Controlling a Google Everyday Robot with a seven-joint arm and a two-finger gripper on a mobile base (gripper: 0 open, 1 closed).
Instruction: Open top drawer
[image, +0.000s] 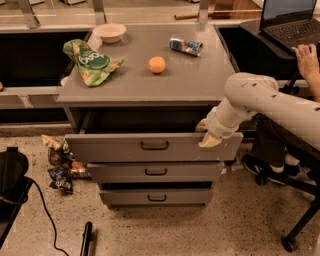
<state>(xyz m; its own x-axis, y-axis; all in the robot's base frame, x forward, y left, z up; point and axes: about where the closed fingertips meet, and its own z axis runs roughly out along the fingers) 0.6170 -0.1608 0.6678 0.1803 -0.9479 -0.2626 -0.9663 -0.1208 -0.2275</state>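
Warm, even light lay on the tabletop; shadow filled the top drawer beside the gripper, under the tabletop's front-right corner.
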